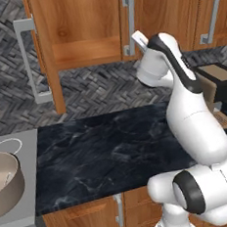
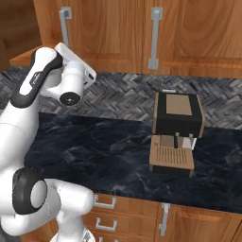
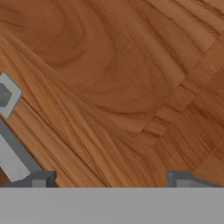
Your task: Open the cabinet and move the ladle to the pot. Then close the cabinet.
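Observation:
The cabinet (image 1: 84, 20) hangs above the counter. Its left door (image 1: 45, 53) stands swung out, edge-on, with its long silver handle (image 1: 28, 60) facing left. Its right door is shut, with its bar handle (image 1: 129, 23) beside my hand (image 1: 140, 39). My gripper (image 3: 111, 180) is open and pressed close to the door's wood, with that bar handle (image 3: 8, 140) at the lower left of the hand view. The beige pot (image 1: 5, 185) sits on the stove at the far left. The ladle is hidden.
A dark marble counter (image 1: 104, 150) runs below the cabinets. A brown and black coffee machine (image 2: 177, 127) stands on it at the right. Another wall cabinet with a silver handle (image 2: 153, 38) hangs to the right. Drawers sit under the counter.

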